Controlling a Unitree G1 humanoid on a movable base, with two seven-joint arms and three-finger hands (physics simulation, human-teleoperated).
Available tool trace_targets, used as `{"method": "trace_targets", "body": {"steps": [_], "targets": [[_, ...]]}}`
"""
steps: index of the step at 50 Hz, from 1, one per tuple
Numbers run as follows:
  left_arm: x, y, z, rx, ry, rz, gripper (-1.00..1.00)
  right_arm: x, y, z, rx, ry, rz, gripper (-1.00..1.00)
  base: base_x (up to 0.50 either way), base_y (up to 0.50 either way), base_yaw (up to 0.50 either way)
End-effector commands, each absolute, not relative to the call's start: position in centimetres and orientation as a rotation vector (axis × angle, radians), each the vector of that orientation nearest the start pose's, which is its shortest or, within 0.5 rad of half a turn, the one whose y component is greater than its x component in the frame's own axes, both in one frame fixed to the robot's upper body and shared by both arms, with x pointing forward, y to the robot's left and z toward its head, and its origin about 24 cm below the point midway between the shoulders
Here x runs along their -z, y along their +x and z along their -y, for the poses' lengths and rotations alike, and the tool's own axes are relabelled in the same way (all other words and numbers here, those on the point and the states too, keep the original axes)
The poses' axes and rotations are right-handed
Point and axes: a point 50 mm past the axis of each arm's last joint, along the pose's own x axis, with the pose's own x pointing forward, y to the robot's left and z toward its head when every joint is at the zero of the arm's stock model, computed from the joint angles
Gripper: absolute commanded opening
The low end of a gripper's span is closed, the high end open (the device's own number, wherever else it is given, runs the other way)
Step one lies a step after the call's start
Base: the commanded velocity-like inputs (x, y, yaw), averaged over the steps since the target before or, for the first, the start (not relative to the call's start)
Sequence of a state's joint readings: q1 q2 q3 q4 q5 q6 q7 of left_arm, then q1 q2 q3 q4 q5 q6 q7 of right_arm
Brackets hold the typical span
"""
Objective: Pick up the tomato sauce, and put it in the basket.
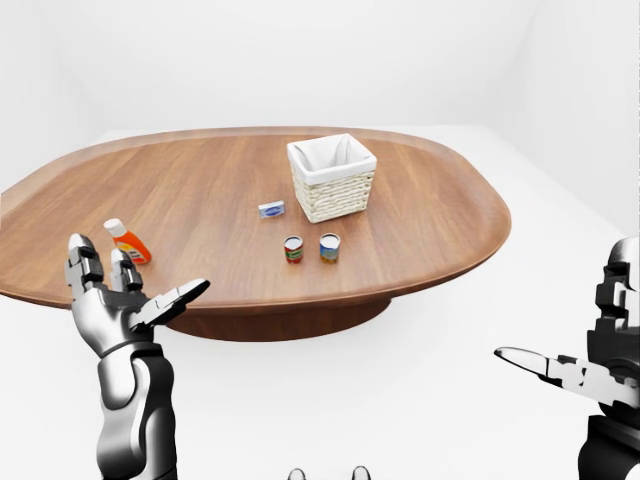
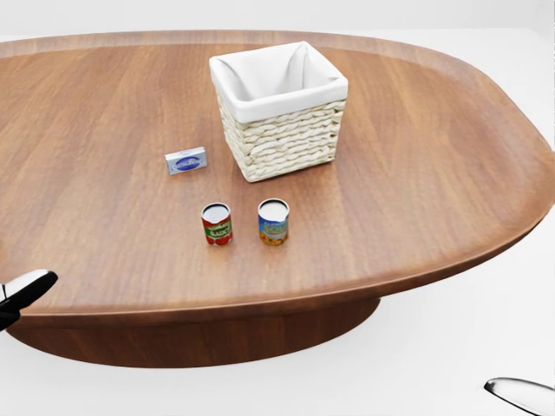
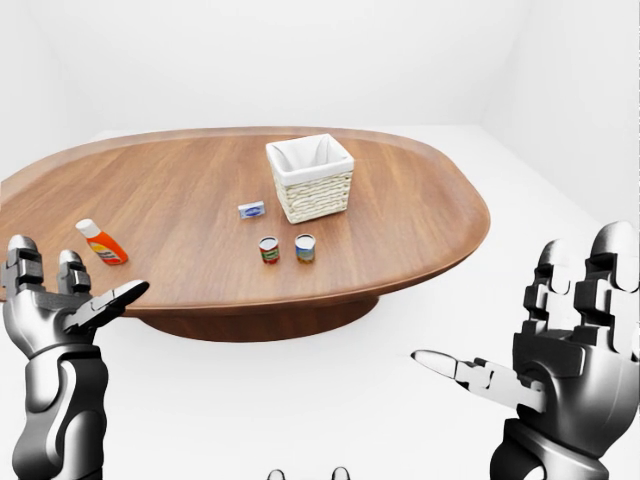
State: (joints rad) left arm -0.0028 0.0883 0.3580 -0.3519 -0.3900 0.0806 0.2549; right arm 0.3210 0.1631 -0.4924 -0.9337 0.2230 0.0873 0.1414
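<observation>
The tomato sauce is a small can with a red label (image 2: 217,224), upright on the wooden table (image 2: 416,173) near its lower edge in the head view. A can with a blue and yellow label (image 2: 273,221) stands just right of it. The white-lined wicker basket (image 2: 279,108) stands above both cans, empty as far as I see. My left hand (image 1: 125,295) is open, held up below the table's lower left edge. My right hand (image 3: 560,350) is open, held up at the lower right, well away from the table. Neither hand touches anything.
A small blue and white box (image 2: 186,160) lies left of the basket. An orange bottle with a white cap (image 1: 127,241) lies on the table at the left, just above my left hand. White floor surrounds the table.
</observation>
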Motion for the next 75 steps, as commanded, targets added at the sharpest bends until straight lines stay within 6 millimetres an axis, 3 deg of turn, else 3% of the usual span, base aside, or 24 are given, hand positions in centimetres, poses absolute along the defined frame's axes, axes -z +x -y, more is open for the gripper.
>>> {"method": "trace_targets", "body": {"steps": [1, 16, 32, 75], "targets": [[-12.1, 22.6, -25.1, -0.499, -0.287, 0.316, 1.00, -17.1, 13.1, 23.0, 0.370, -0.001, 0.534, 1.00, 0.00, -0.50, 0.00], [-11.8, 22.8, -24.9, -0.485, -0.280, 0.306, 1.00, -17.1, 13.1, 23.0, 0.370, -0.003, 0.532, 1.00, 0.00, -0.47, 0.00], [-11.8, 22.8, -24.8, -0.483, -0.279, 0.306, 1.00, -16.8, 13.5, 22.8, 0.357, -0.021, 0.508, 1.00, 0.06, 0.00, 0.00], [-11.8, 22.9, -24.7, -0.481, -0.277, 0.305, 1.00, -16.7, 13.9, 22.6, 0.352, -0.042, 0.498, 1.00, 0.33, 0.00, 0.00]]}}
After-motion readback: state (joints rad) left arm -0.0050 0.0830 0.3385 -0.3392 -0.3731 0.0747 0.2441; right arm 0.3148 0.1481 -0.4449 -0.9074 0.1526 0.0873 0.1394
